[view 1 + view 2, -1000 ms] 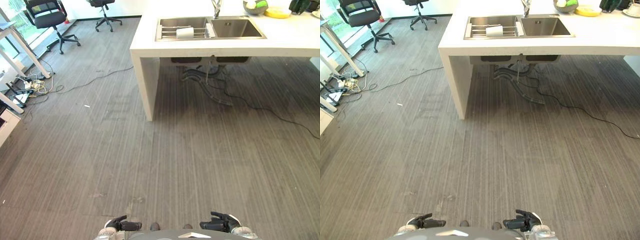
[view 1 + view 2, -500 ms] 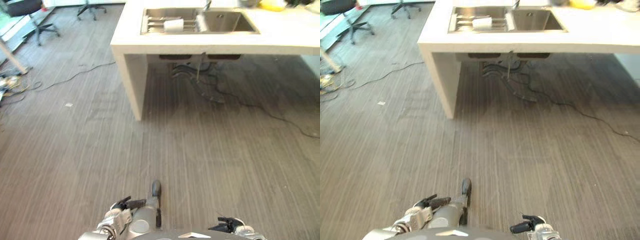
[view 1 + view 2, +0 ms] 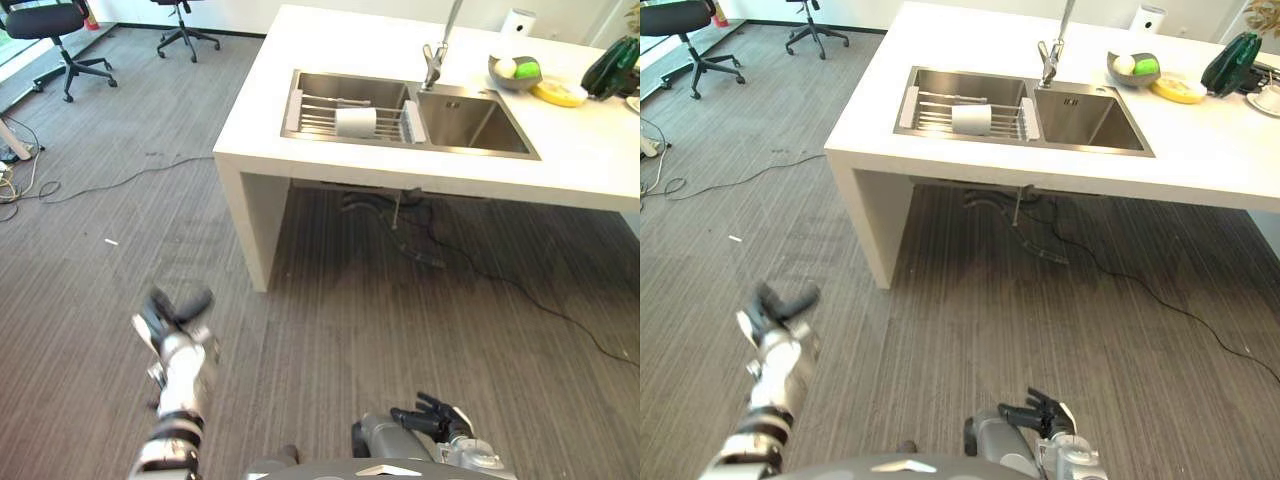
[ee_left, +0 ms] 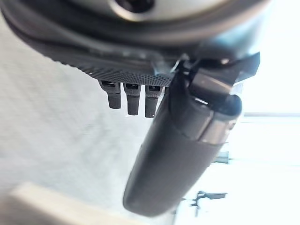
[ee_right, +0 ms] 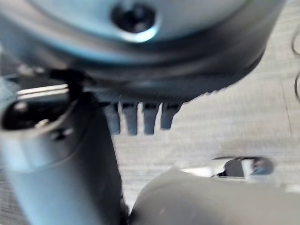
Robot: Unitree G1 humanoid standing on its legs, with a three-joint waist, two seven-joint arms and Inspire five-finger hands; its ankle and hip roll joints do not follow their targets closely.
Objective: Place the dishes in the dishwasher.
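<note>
Left hand (image 3: 172, 325) risen, fingers spread, right hand (image 3: 440, 422) low, fingers relaxed, cup (image 3: 971, 119) in sink.

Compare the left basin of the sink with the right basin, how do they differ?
The left basin has a wire rack across it with a white cup lying on its side; the right basin holds neither. The left basin sits nearer the counter's end, the right basin just past the tap. Both are steel, sunk into the white counter.
</note>
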